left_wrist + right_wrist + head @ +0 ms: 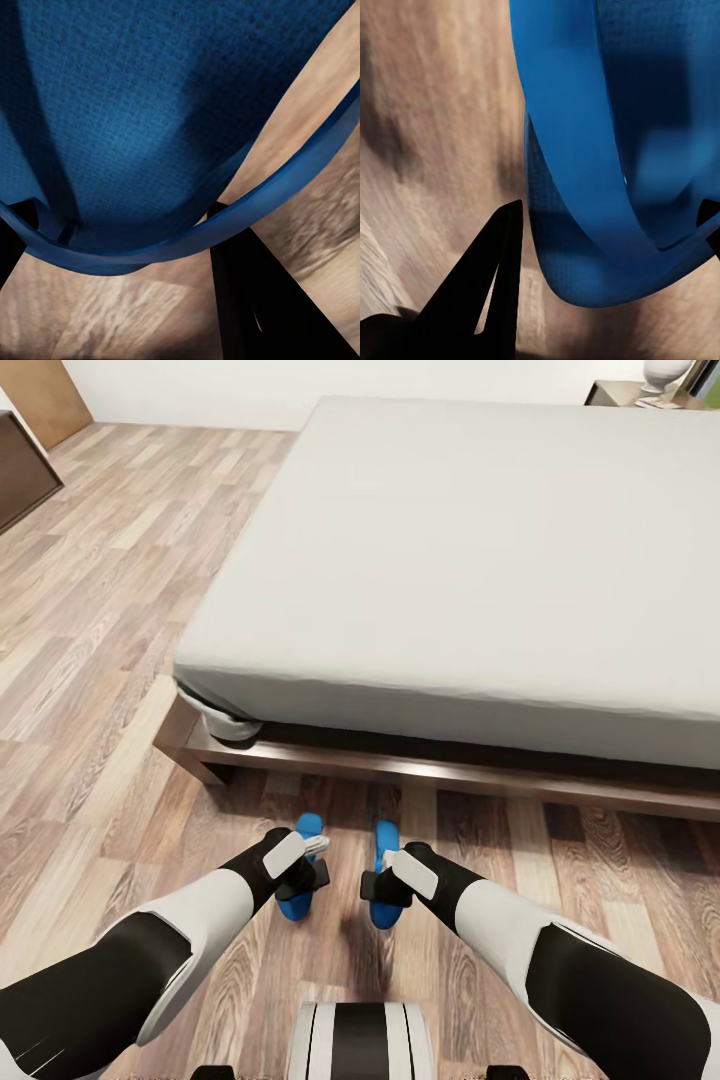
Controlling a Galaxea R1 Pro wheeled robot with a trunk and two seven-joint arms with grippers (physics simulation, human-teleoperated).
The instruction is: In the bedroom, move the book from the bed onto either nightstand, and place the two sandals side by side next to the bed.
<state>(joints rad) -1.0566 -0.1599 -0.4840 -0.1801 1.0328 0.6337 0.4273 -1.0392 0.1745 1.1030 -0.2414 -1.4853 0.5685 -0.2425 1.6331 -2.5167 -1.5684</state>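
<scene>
1. Sandals first: I see two bright blue flip-flops over the wood-plank floor (90, 620), just in front of the bed's dark wooden frame (450, 775), roughly parallel with a gap between them.
2. My left gripper (305, 878) sits right over the left sandal (301, 838). In the left wrist view the blue sole (142, 112) and its thong strap (247, 214) are right up close, with a dark finger (262, 300) on either side of the sandal; I cannot tell whether it is clenched on it.
3. My right gripper (385, 885) is down on the right sandal (385, 842). In the right wrist view its strap (577, 142) arches over the sole, one dark finger (487, 285) beside it on the floor side; whether it is clamping is unclear to me.
4. Off-white mattress (480, 550) fills the space beyond, bare on top.
5. Far corner: a nightstand (625, 393) with a pale object on it.
</scene>
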